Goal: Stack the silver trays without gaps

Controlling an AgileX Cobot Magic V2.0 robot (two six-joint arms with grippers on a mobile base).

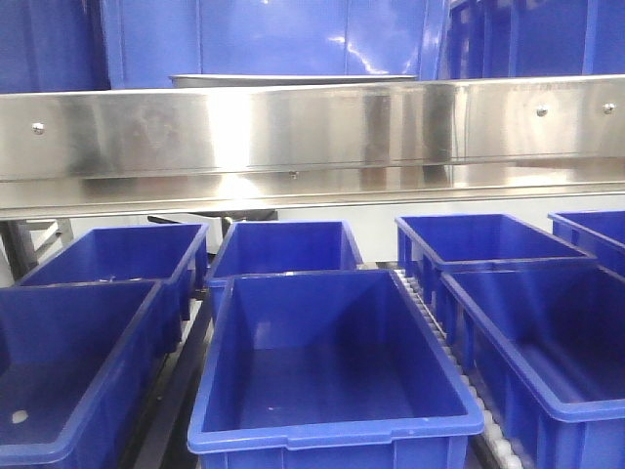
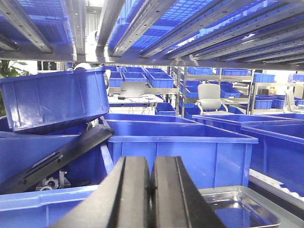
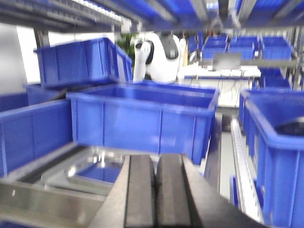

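In the left wrist view my left gripper (image 2: pixel 151 164) is shut on nothing, its two black fingers pressed together. A shallow silver tray (image 2: pixel 247 209) lies just below and to the right of it, in front of a blue bin. In the blurred right wrist view my right gripper (image 3: pixel 155 164) is shut and empty. A silver tray (image 3: pixel 85 167) lies low to its left, its floor mirroring blue. In the front view a thin grey tray rim (image 1: pixel 293 80) shows above the steel rail. Neither gripper shows in the front view.
A long polished steel rail (image 1: pixel 312 132) with screws crosses the front view. Several deep blue bins (image 1: pixel 332 362) stand in rows below it. A tilted blue bin (image 2: pixel 52 97) and a black bar (image 2: pixel 57 154) are at the left gripper's left. A blue bin (image 3: pixel 142 116) stands ahead of the right gripper.
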